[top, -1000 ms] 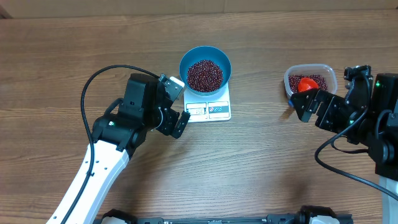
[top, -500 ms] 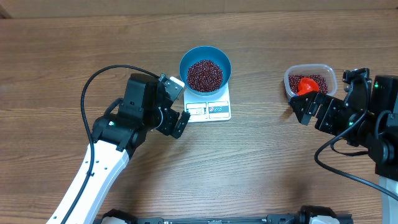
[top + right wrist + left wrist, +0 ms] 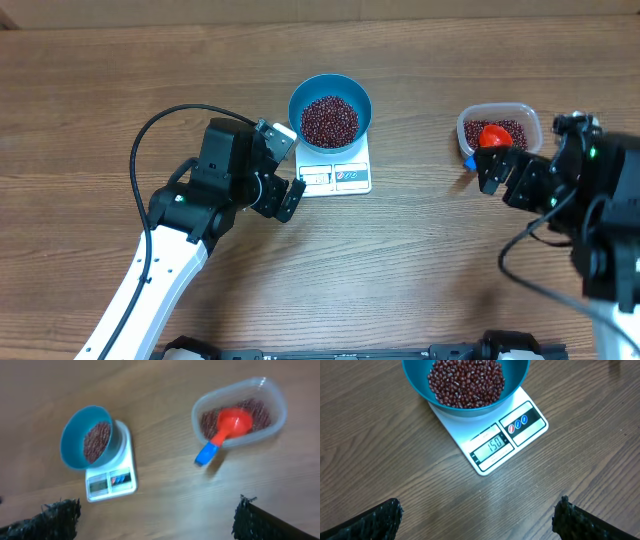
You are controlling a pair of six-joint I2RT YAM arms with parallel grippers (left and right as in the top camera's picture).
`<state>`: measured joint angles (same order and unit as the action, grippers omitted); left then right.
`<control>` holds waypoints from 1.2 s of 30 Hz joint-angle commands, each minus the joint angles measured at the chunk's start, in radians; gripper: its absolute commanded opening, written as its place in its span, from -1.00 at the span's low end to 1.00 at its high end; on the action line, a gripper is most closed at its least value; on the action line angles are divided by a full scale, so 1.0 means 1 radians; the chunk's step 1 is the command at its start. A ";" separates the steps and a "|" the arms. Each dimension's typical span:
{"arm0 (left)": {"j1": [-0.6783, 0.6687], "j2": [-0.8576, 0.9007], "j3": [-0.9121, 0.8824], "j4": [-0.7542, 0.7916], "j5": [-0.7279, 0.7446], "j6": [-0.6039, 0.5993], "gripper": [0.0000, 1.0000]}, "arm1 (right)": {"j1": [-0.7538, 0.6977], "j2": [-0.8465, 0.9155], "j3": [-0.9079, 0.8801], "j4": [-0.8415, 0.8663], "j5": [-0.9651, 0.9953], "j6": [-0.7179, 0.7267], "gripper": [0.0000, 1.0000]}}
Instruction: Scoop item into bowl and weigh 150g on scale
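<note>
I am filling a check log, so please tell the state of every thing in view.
bowl: on scale, filled with beans
scale: display reads 150
tub: holding beans and scoop
scoop: resting in tub, handle over rim
left gripper: open, empty
right gripper: open, empty
</note>
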<state>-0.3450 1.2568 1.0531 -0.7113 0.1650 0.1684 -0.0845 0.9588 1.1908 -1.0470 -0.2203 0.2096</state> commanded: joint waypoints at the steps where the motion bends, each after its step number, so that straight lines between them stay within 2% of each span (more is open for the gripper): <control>1: 0.004 -0.007 -0.003 0.002 0.011 0.019 0.99 | 0.006 -0.133 -0.156 0.137 0.048 -0.002 1.00; 9: 0.004 -0.007 -0.003 0.002 0.011 0.019 0.99 | 0.006 -0.408 -0.522 0.456 0.056 -0.002 1.00; 18: 0.004 -0.007 -0.003 0.002 0.011 0.019 0.99 | 0.006 -0.673 -0.836 0.771 0.055 -0.002 1.00; 24: 0.004 -0.007 -0.003 0.002 0.011 0.019 1.00 | 0.006 -0.831 -0.996 0.860 0.055 -0.002 0.99; 36: 0.004 -0.007 -0.003 0.002 0.011 0.019 0.99 | 0.006 -0.957 -1.161 0.940 0.051 -0.001 1.00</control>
<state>-0.3450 1.2568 1.0531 -0.7109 0.1654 0.1684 -0.0845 0.0277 0.0704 -0.1318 -0.1757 0.2089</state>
